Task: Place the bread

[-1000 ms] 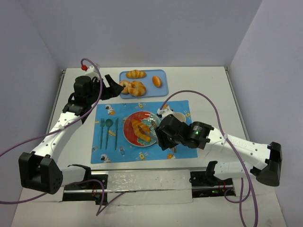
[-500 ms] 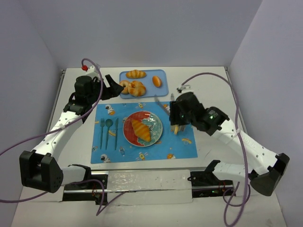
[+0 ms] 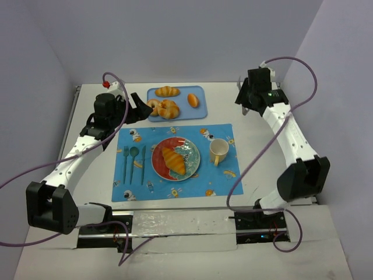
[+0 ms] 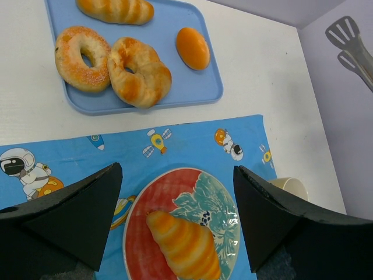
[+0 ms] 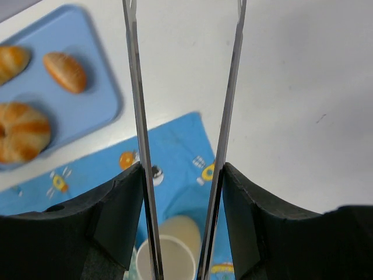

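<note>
White bench (image 3: 221,102), frame centre: the bread (image 3: 173,160), laid diagonally on the patterned plate (image 3: 192,153), is judged light, soft, crushable, best taken gently across its thick middle; left pincer (image 4: 176,175) is seen spread and empty, right pincer (image 5: 182,169) clamped on metal tongs (image 5: 135,116).

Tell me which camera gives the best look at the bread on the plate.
Top external. It shows the whole bread, lying diagonally on the plate, though small. The left wrist view is closer and shows the ridges clearly, but the picture's bottom edge cuts off the bread's near end. The right wrist view does not show it at all.
</note>
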Robot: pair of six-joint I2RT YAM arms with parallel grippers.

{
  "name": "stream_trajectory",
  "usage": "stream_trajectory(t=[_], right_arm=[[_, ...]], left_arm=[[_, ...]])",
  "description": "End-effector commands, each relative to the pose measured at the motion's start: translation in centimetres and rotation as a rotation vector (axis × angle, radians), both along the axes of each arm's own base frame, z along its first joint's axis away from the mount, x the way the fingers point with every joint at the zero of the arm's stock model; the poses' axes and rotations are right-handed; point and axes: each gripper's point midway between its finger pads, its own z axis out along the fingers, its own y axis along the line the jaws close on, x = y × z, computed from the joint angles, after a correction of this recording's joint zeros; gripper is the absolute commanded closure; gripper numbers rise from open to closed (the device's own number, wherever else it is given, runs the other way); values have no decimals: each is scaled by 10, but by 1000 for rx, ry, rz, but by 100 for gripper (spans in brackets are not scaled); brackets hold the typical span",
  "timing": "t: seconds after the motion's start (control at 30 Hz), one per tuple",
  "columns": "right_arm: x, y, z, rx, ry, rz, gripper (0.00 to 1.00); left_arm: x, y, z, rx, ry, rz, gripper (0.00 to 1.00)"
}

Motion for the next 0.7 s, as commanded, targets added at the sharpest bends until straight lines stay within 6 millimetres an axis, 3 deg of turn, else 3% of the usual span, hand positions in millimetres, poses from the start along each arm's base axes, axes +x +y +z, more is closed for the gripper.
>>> stream_trajectory(t=[0.0,0.03,0.07,0.17,0.2,0.23,0.27,0.3,0.53,0.67], right_arm=[[35,-22,4,5,-36,-63,40],[44,-37,4,10,-37,-96,40],[53,-40,-13,20,-1,-104,40],[72,-58,-31,53,18,-140,41],[78,-55,-52,69,59,-130,41],[85,-53,-56,79,61,-125,41],[89,-70,-62,86,71,-155,41],[93,-71,-79,84,105,-158,41],[118,-86,-109,60,152,-185,41],[122,-88,-129,65,196,-185,40]], left_arm=[[-1,-6,34,-25,-81,-26,13],[-2,-6,35,-28,-83,-29,13],[-2,-6,37,-30,-89,-29,13],[-2,-6,37,-28,-88,-27,13],[-3,-6,37,-28,-86,-29,13],[-3,-7,38,-30,-89,-32,13],[-3,-7,39,-33,-91,-34,13],[-3,-8,40,-34,-94,-36,13],[-6,-8,44,-42,-104,-42,13],[-6,-9,44,-43,-103,-45,13]])
